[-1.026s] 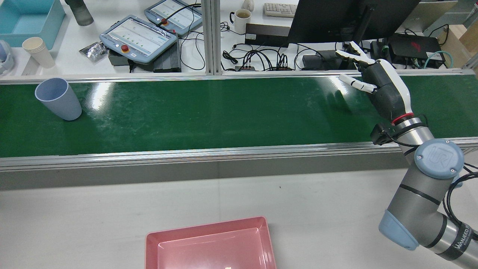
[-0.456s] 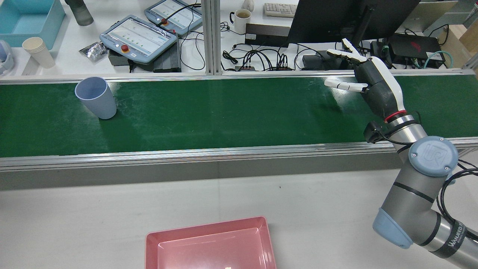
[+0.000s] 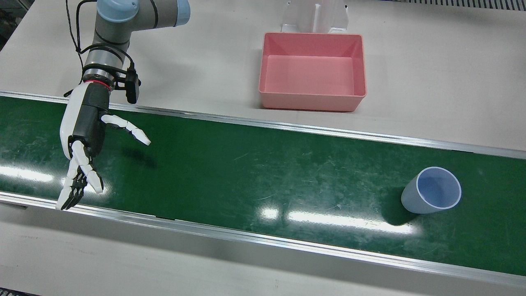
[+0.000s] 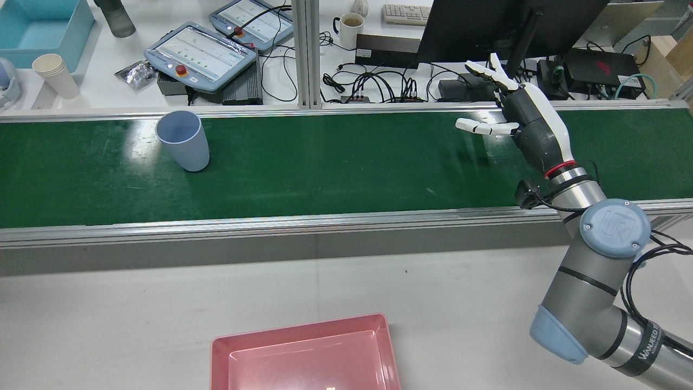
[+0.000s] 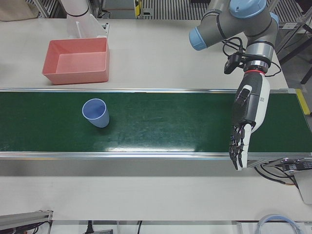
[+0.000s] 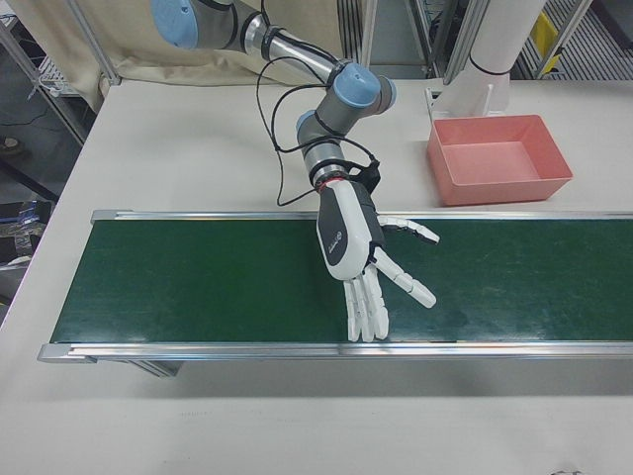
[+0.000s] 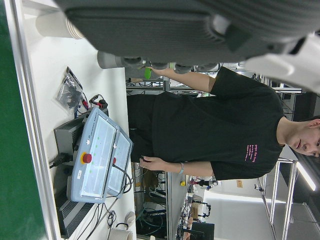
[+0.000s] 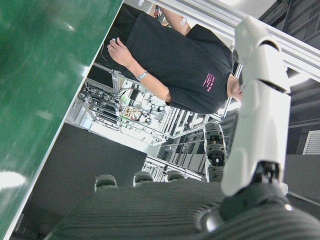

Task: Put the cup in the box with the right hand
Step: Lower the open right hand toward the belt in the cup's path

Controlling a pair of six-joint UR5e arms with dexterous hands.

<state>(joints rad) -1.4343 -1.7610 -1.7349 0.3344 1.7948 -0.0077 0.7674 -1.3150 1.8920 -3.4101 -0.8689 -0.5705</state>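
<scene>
1. Cup [image 4: 184, 143] has ridden further along the belt [image 4: 325, 162] toward the right hand [image 4: 528, 127] since a second ago. It was out near the rear view's left edge, and now it's a good bit further in. The right hand has also crept a little toward the cup.
2. Biggest thing is the green belt, which runs the full width across the worktop [image 4: 162, 303], with shiny glare patches on it.
3. Pink box [image 3: 312, 102] sits on the worktop on the robot's side of the belt, apart from it, and has nothing in it.
4. Right hand hangs over the belt at its own end, holding nothing. Its fingers [image 3: 127, 128] are spread wide, one sticking out sideways toward the cup and the rest pointing at the far rail.
5. Left hand [image 5: 248, 109] only shows properly in the left-front view. It's over the belt at the other end, with its fingers [image 5: 239, 144] straight, close side by side and reaching past the operator-side rail. Nothing in it either.
6. The cup is blue-grey, upright with its mouth up, and stands on the belt about midway across its width. It's between the two hands and well apart from both, and well apart from the box too.
</scene>
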